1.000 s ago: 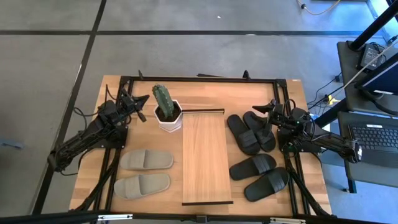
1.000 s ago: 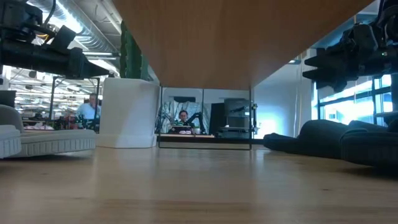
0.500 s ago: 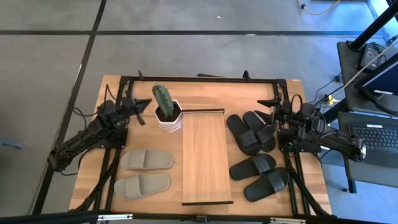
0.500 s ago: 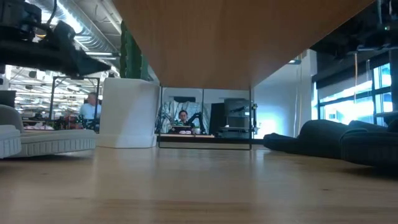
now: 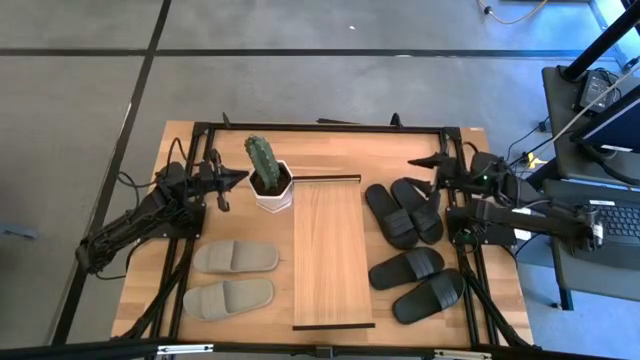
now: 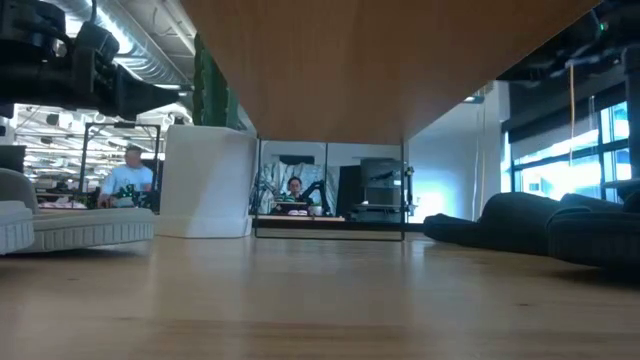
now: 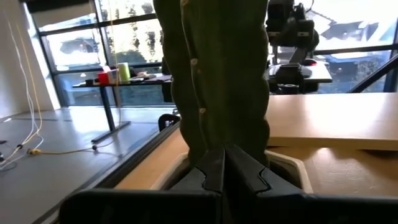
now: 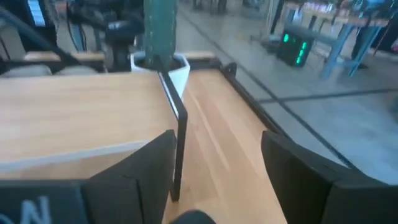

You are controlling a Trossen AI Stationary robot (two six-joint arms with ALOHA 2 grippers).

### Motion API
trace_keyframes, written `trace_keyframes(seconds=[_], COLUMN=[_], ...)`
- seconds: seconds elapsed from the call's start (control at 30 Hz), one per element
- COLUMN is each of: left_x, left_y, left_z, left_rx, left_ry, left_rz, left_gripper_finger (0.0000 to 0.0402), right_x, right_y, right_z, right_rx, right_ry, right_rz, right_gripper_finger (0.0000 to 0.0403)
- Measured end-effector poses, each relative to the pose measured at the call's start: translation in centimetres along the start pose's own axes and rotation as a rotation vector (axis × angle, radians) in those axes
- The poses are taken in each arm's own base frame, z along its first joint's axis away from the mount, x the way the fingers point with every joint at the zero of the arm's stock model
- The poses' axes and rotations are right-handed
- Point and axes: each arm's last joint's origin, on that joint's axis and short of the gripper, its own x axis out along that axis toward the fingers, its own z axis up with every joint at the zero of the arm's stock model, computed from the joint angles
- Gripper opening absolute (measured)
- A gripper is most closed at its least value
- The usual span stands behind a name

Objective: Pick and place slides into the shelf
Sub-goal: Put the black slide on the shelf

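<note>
Four black slides lie on the table's right side: two side by side point(image 5: 403, 212), and two nearer ones point(image 5: 406, 268) point(image 5: 430, 295). Two grey-beige slides point(image 5: 235, 257) point(image 5: 228, 298) lie soles down on the left. The light wooden shelf point(image 5: 333, 255) stands between them on its black end bars. My left gripper point(image 5: 238, 177) is shut and hovers just left of a cactus pot point(image 5: 270, 185); the cactus point(image 7: 217, 74) fills the left wrist view. My right gripper point(image 5: 420, 163) is open above the far black pair, its fingers point(image 8: 149, 165) pointing at the shelf's far end point(image 8: 180, 137).
The white pot with the green cactus point(image 6: 205, 180) stands at the shelf's far left corner. A black metal frame point(image 5: 330, 128) runs around the table. In the low view the shelf's underside point(image 6: 380, 60) spans the top. A person point(image 6: 125, 180) shows in the room behind.
My right gripper has risen out of the low view and drawn slightly toward the table's far right. My left gripper has swung slightly, from pointing right and a little toward the far side to pointing right, at the cactus pot. The slides and the shelf have stayed in place.
</note>
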Motion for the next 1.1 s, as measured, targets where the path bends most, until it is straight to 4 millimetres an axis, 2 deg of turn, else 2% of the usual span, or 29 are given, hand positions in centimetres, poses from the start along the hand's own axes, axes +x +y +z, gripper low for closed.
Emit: trace_keyframes(seconds=[0.1,0.23,0.37,0.47,0.6,0.73,0.9,1.1], left_x=[0.0,0.0,0.0,0.0,0.0,0.0,0.0,0.0], left_y=[0.0,0.0,0.0,0.0,0.0,0.0,0.0,0.0], left_z=[0.0,0.0,0.0,0.0,0.0,0.0,0.0,0.0], left_rx=[-0.001,-0.001,-0.002,-0.003,-0.003,-0.003,-0.003,0.001], left_ry=[0.000,0.000,0.000,0.000,0.000,0.000,0.001,0.000], left_rz=[-0.001,-0.001,-0.001,-0.001,-0.001,-0.001,-0.001,-0.001], left_gripper_finger=[0.0000,0.0000,0.0000,0.0000,0.0000,0.0000,0.0000,0.0000], right_x=[0.2,0.2,0.5,1.1,2.5,4.2,5.7,6.0], right_y=[-0.1,-0.1,0.2,0.5,1.4,2.8,4.7,7.2], right_z=[1.9,4.1,5.8,6.2,5.3,3.0,0.7,-0.3], right_rx=[-0.030,-0.046,0.039,0.116,0.151,0.104,0.041,0.011], right_ry=[0.097,0.319,0.532,0.702,0.903,1.067,1.206,1.296], right_rz=[-0.015,-0.026,-0.022,-0.029,-0.037,-0.017,0.006,0.011], right_gripper_finger=[0.0237,0.0237,0.0237,0.0237,0.0237,0.0237,0.0237,0.0237])
